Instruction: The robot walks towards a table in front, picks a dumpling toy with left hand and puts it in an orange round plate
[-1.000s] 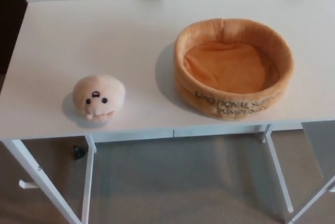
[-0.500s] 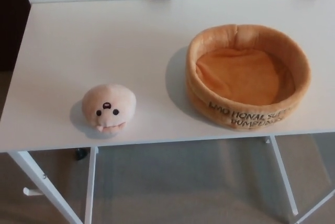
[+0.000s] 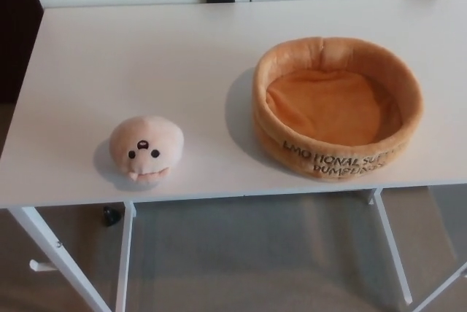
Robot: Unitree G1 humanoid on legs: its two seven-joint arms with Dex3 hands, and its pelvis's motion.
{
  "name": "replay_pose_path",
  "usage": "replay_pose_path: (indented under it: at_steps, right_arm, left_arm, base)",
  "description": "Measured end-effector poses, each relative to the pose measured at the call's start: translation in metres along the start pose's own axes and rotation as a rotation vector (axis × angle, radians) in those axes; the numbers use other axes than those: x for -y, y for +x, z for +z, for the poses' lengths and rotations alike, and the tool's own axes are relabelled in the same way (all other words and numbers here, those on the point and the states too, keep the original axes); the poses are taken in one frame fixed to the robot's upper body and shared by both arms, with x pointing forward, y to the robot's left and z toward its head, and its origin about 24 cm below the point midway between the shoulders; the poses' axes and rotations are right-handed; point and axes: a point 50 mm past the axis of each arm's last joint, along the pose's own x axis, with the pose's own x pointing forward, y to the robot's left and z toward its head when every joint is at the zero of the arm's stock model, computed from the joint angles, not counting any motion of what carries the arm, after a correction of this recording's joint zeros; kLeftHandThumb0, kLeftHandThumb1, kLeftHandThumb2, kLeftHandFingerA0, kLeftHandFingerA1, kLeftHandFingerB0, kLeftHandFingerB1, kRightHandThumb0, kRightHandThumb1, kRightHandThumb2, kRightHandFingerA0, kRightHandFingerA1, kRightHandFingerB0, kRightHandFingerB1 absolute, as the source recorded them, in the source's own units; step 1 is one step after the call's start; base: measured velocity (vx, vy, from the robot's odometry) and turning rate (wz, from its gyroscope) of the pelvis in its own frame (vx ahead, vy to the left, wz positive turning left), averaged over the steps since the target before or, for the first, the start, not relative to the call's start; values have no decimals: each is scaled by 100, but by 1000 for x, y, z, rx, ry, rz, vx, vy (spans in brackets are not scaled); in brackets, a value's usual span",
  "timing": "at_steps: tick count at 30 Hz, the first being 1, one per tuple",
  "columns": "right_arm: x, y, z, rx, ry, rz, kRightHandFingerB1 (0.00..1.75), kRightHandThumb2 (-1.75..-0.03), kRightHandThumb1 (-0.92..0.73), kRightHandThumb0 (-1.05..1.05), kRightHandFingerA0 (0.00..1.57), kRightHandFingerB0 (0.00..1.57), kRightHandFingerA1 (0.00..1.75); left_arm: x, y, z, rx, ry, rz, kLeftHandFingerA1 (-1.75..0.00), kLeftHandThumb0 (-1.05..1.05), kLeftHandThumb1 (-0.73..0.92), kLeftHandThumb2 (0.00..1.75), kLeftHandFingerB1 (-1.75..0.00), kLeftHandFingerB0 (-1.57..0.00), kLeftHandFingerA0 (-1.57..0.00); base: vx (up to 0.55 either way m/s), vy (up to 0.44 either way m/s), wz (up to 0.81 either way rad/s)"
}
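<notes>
Beige dumpling toy (image 3: 146, 148) (face toward the camera) rests near the white table's (image 3: 109, 64) front edge, well apart from the orange round plate (image 3: 337, 106), with neither robot hand in view.

I have only the head view, looking steeply down from close in front of the white table (image 3: 146, 42), its near edge crossing low.
</notes>
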Motion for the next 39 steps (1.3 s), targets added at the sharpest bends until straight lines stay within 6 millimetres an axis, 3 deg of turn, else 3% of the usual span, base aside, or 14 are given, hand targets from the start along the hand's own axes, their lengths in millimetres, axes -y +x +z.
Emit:
replay_pose_path:
  at_steps: [1,3,4,6,11,13,14,18,19,26,28,29,34,39]
  right_arm:
    - [0,0,0,1,0,0,45,-79,-55,-48,68,37,57]
    - [0,0,0,2,0,0,46,-81,-55,-51,70,38,58]
    - [0,0,0,2,0,0,46,-81,-55,-51,71,37,59]
    - [0,0,0,2,0,0,47,-81,-55,-50,71,37,59]
    - [-2,0,0,1,-1,4,46,-80,-55,-48,69,38,58]
    - [-2,0,0,1,-1,6,34,-59,-62,-42,78,41,47]
    - [-3,0,0,1,-1,7,46,-79,-54,-50,71,37,59]
    - [-4,0,0,-1,-2,10,47,-80,-55,-49,70,38,59]
    - [-4,0,0,-2,-1,10,47,-81,-54,-50,74,39,60]
    - [-4,0,-1,-4,-2,11,47,-81,-55,-48,70,40,59]
    - [-4,0,-1,-5,-2,12,47,-81,-55,-48,70,40,59]
    - [-4,-1,-2,-6,-2,12,46,-79,-55,-49,70,38,58]
    - [-4,-1,-2,-7,-2,12,46,-80,-55,-49,73,38,59]
    - [-4,-1,-2,-6,-2,11,46,-80,-55,-48,71,38,59]
  left_arm:
    - [-3,1,7,50,-17,18,-45,-56,65,59,-43,-31,-42]
    - [-7,1,15,111,-34,40,-45,-40,46,69,-43,-36,-44]
    - [-9,0,19,142,-42,51,-37,-31,55,56,-33,-37,-48]
    - [-13,-1,25,197,-52,70,-42,-41,48,69,-41,-33,-38]
    - [-30,-11,52,384,-82,146,-35,-30,56,57,-32,-34,-46]
    - [-36,-15,59,432,-90,170,-39,-32,53,56,-31,-31,-59]
    - [-39,-17,63,455,-93,182,-36,-34,52,56,-31,-30,-47]
    - [-56,-29,83,575,-110,246,-37,-40,49,63,-34,-26,-25]
    - [-60,-32,88,603,-112,262,-52,-18,38,89,-49,-9,-11]
    - [-100,-57,139,852,-88,385,-51,-19,36,88,-49,-6,-6]
    - [-121,-74,173,994,-48,441,-51,-19,36,88,-49,-6,-6]
    - [-126,-79,183,1033,-34,453,-34,-34,43,58,-31,-16,-15]
    - [-152,-123,247,1303,70,526,-50,-21,31,84,-46,0,-3]
    - [-163,-170,296,1516,183,571,-49,-24,31,84,-46,0,-2]
  base:
    - [0,0,0]
    - [0,0,0]
    - [0,0,0]
    - [0,0,0]
    - [0,0,0]
    - [0,0,0]
    - [0,0,0]
    - [0,0,0]
    - [0,0,0]
    - [0,0,0]
    - [0,0,0]
    - [0,0,0]
    - [0,0,0]
    - [0,0,0]
